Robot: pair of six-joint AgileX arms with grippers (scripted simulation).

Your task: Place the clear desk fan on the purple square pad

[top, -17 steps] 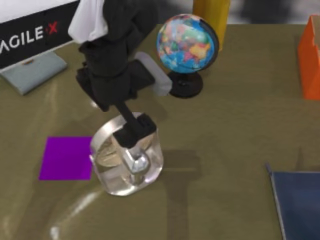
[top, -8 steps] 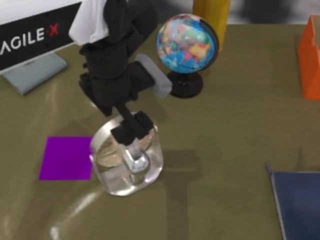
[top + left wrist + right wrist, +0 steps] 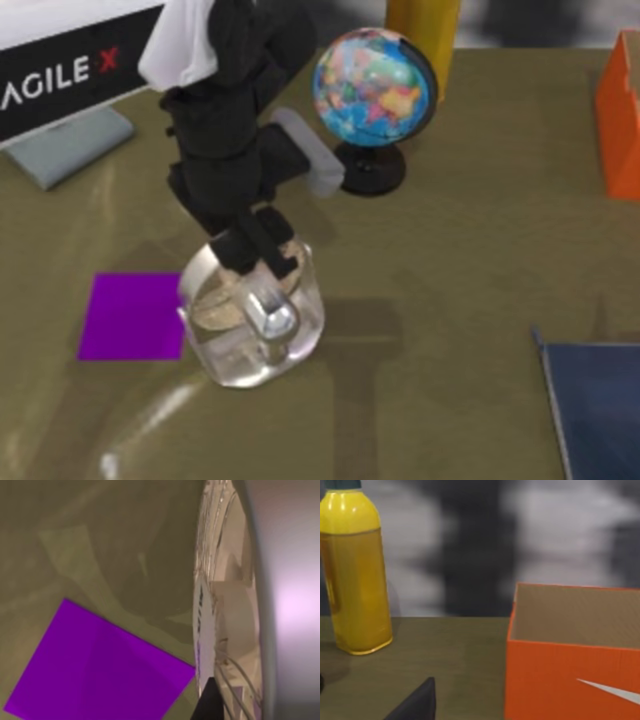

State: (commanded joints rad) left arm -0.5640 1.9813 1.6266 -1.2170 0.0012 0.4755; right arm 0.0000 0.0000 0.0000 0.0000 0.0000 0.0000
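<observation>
- Left gripper [image 3: 262,262] sits down over the top rim of the fan [image 3: 252,322], fingers closed on that rim as far as the top view shows.
- Fan stands on the table [image 3: 450,250], left of centre, its left edge just beside the right edge of the pad [image 3: 132,316]; can't tell whether they touch or overlap.
- Fan is not on the pad; pad surface is bare.
- Left wrist view: fan's clear housing and beige grille [image 3: 227,605] fill one side of the frame, pad [image 3: 95,667] lies flat on the table next to it, one dark fingertip [image 3: 209,700] against the fan.
- Globe [image 3: 372,88] on its black stand is behind the fan, well apart from it.
- Yellow bottle [image 3: 422,30] at the far edge behind the globe; also seen in the right wrist view [image 3: 355,570].
- Orange box [image 3: 620,115] at the far right; open-topped in the right wrist view [image 3: 572,655].
- Blue book [image 3: 595,405] at the near right.
- Grey slab [image 3: 70,145] below the AgileX sign [image 3: 70,65], far left.
- Right arm is out of the top view; its wrist view shows only one dark finger [image 3: 417,702], so I can't tell its state.
</observation>
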